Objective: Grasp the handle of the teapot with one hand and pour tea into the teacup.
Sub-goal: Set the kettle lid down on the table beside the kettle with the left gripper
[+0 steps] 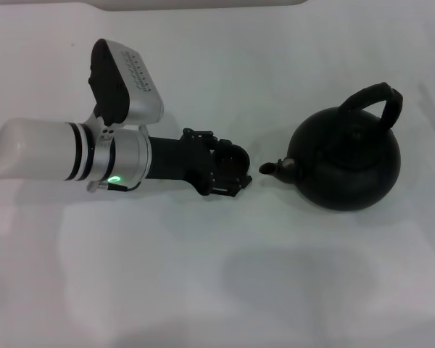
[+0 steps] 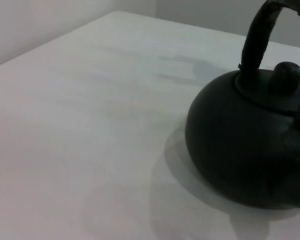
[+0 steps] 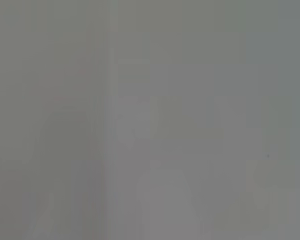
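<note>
The left arm is stretched level over the white desk, reaching in from the left, its left tool pointed at the teapot. That tool is open. The teapot is set upright on the desk just beside the tool, spout toward it, the handle arched over the lid.

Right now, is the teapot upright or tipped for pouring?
Upright: the teapot sits flat on the table, handle up, ungrasped. The left gripper is beside its spout.
</note>
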Robot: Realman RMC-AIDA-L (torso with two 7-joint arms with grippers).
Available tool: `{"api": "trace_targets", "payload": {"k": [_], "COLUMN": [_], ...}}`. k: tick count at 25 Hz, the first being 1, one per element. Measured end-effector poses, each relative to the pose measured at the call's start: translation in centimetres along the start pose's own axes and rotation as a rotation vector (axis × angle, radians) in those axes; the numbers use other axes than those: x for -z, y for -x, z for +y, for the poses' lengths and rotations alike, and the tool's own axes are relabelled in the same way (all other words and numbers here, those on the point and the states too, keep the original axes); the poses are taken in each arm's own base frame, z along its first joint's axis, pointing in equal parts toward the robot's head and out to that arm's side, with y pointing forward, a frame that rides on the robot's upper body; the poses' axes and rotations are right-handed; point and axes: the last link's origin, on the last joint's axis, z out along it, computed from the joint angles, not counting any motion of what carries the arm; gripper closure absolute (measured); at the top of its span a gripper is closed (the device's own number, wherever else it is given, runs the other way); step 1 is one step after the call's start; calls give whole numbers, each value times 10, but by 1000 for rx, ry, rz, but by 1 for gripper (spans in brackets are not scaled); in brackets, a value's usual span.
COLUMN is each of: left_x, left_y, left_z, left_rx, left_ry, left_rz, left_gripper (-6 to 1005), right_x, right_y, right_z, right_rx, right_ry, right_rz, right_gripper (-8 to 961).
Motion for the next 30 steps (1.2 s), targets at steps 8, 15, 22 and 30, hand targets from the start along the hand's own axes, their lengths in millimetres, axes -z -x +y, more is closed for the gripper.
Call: {"api": "trace_targets", "payload": {"k": [8,15,22,30], "left_x": [0,2,11,20], "left_y": [-2,-1,-3,-4], "left_z": [0,0,0,4], "left_rx": [-4,-7,-26,-57], "left_ry": [2,-3,-47,-71], "left_rz": [1,9,68,110], "left_gripper": [200,161,124,123], "right_x": [1,1,1,2], "right_y": [0,0,0,0], "right_z": [0,0,-1,-1], "right_rx": [0,0,1,4], "right_ry": [0,0,0,0], "right_rz": [-1,-2,-3,0], "right_gripper": [142,142,142,141]}}
